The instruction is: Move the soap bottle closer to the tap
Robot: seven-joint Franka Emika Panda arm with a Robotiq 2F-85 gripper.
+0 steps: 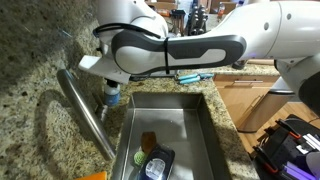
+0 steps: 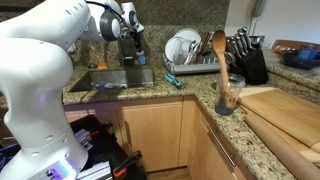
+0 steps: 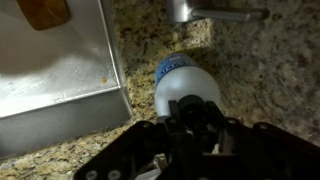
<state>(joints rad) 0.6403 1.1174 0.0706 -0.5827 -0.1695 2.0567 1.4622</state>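
Note:
The soap bottle (image 1: 112, 98) stands on the granite counter by the sink's corner, just beside the tap (image 1: 85, 110), a long steel spout. In the wrist view I see the bottle (image 3: 178, 82) from above: white collar, blue label, dark pump head. My gripper (image 3: 193, 112) is closed around the pump head. The tap's base and lever (image 3: 200, 12) lie a short way beyond the bottle. In both exterior views the gripper (image 1: 110, 84) sits right on top of the bottle (image 2: 139, 57).
The steel sink (image 1: 215, 115) holds a flat brown object (image 1: 148, 138) and a dark container (image 1: 158, 162). A teal pair of tongs (image 1: 195, 75) lies behind the sink. A dish rack (image 2: 188, 55), knife block (image 2: 246, 58) and utensil jar (image 2: 228, 92) stand further along the counter.

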